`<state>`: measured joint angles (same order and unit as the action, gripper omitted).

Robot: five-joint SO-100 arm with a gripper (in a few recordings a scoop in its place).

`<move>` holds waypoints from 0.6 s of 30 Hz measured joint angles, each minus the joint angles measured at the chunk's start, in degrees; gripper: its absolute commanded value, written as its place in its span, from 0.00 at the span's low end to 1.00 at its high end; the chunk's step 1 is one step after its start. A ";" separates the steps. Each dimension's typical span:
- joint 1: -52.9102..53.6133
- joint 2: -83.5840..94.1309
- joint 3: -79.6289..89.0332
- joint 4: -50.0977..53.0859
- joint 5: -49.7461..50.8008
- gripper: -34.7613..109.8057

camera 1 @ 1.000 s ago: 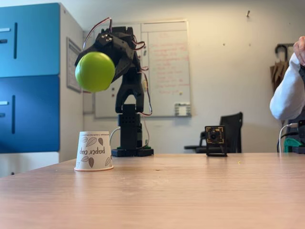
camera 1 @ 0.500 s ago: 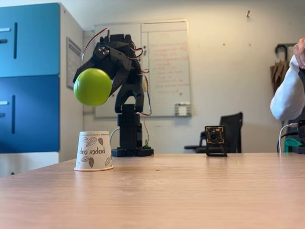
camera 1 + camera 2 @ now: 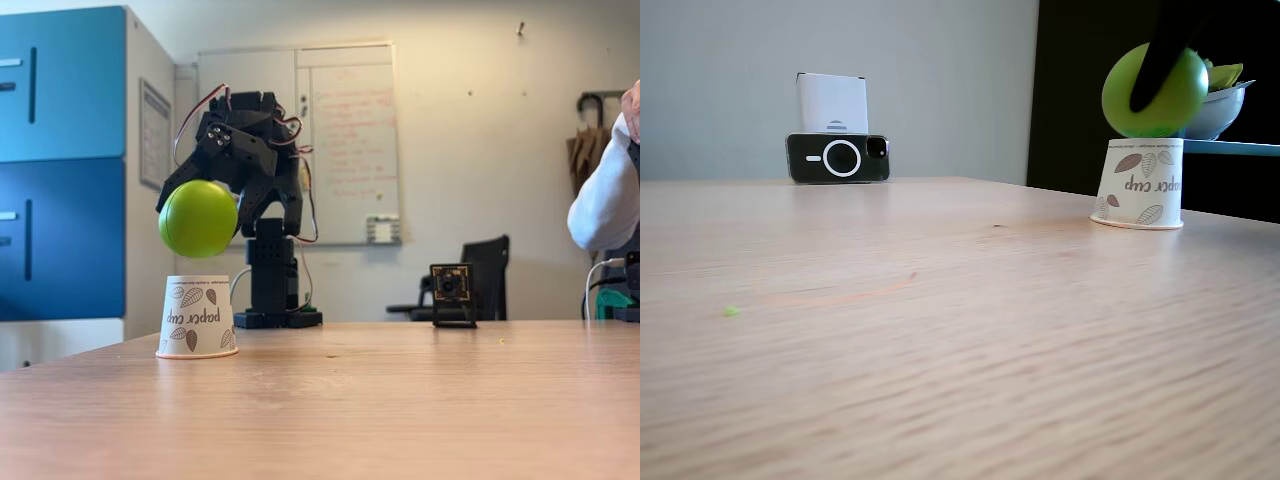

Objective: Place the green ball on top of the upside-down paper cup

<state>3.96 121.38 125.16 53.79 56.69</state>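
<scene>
The lime-green ball (image 3: 198, 218) hangs just above the upside-down paper cup (image 3: 197, 317), a small gap still between them. My black gripper (image 3: 200, 205) is shut on the ball from behind and above. In the other fixed view the ball (image 3: 1180, 95) sits right over the cup (image 3: 1139, 184), with one dark finger (image 3: 1155, 65) crossing its front. The cup stands on the wooden table (image 3: 400, 400) near its left side.
A small camera on a stand (image 3: 452, 295) sits on the table's far edge. A person's sleeve (image 3: 605, 200) shows at the right edge. A phone (image 3: 838, 157) leans against a white box at the back. A bowl (image 3: 1220, 108) rests on a shelf behind the cup.
The gripper has come down with the ball, from well above the cup to just over its top. The cup has not moved.
</scene>
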 measured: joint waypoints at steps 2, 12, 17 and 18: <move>0.00 0.00 0.44 0.00 0.00 0.40; -0.88 0.00 0.70 -0.09 0.88 0.44; -0.88 0.00 0.70 -0.53 1.05 0.46; -1.05 0.00 0.70 -0.53 1.05 0.46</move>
<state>2.90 121.38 125.86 53.26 57.74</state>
